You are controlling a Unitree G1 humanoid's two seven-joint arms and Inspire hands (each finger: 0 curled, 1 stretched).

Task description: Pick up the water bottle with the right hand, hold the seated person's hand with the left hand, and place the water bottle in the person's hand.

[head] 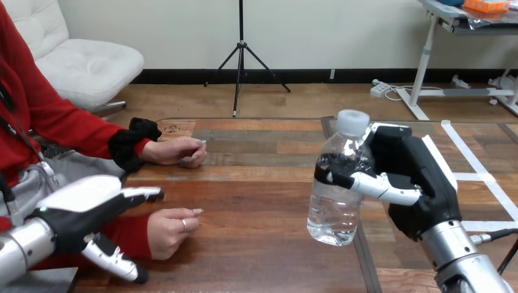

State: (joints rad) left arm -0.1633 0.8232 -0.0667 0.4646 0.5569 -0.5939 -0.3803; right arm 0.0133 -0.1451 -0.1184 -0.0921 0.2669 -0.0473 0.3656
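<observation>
A clear plastic water bottle with a white cap (335, 210) stands upright over the right part of the brown wooden worktop (262, 201), and I cannot tell whether its base touches the wood. The right robot hand (418, 177) is just right of the bottle and clamped on it, its black-and-white fingers (382, 186) curled round the bottle's upper body below the cap. Well left of the bottle, the person's nearer hand (170, 231) rests loosely closed on the worktop. The person's farther hand (177, 151) lies up and left of the bottle, also on the wood. Farthest left of the bottle, the left robot hand (79, 204) has its fingers straight and its thumb spread wide, with the nearer hand's red-sleeved wrist in the gap between them; contact cannot be told.
</observation>
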